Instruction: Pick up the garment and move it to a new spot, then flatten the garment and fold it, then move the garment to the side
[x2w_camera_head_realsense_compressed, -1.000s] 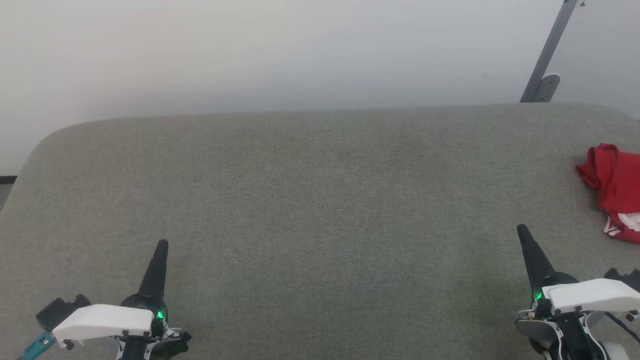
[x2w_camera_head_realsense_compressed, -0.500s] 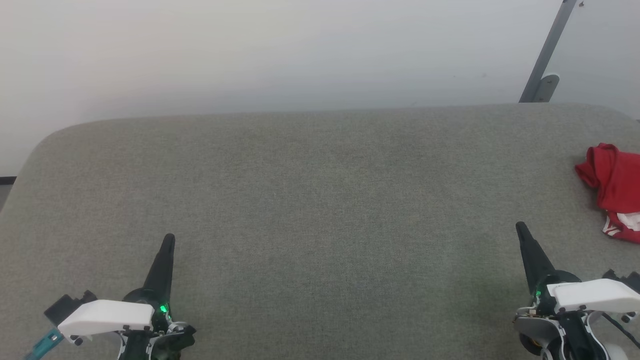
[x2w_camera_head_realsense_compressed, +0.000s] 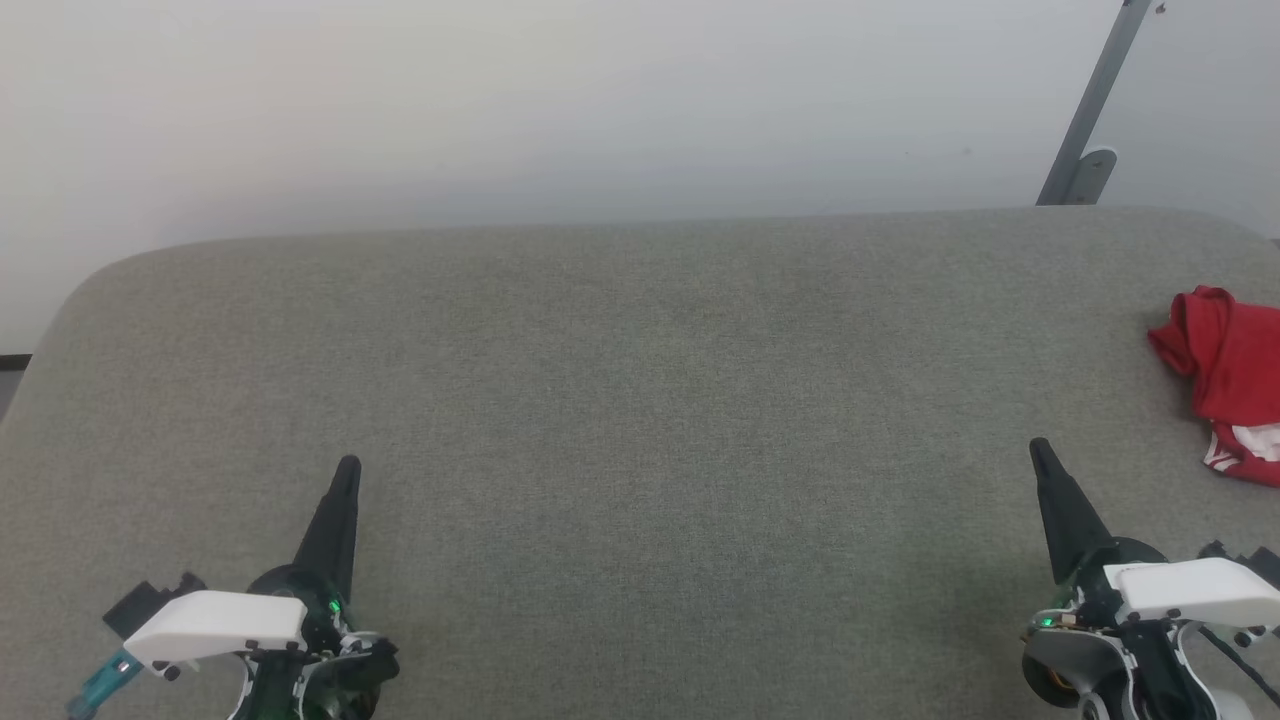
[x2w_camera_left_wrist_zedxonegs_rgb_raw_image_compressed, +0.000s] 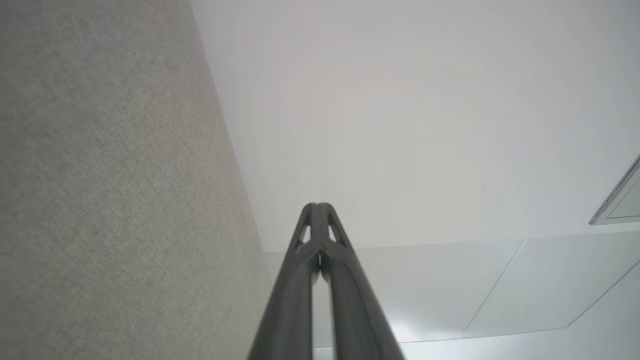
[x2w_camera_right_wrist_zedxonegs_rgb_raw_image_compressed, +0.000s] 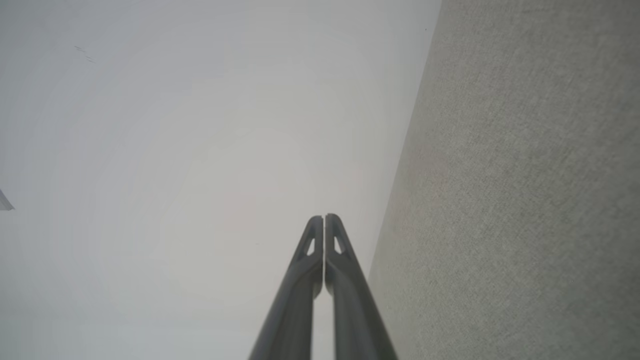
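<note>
The garment (x2w_camera_head_realsense_compressed: 1238, 365) lies crumpled at 3 o'clock on the grey fabric desk (x2w_camera_head_realsense_compressed: 640, 380), red with white trim, cut off by the frame edge. The right end effector (x2w_camera_head_realsense_compressed: 1040, 452), at 5 o'clock, has its fingers pressed together and empty. The left end effector (x2w_camera_head_realsense_compressed: 348, 468), at 7 o'clock, is closed likewise.

Grey padded surface (x2w_camera_head_realsense_compressed: 640, 400) open across middle; crumpled garment (x2w_camera_head_realsense_compressed: 1225, 375) at right edge; metal post (x2w_camera_head_realsense_compressed: 1090, 110) beyond far right corner.
</note>
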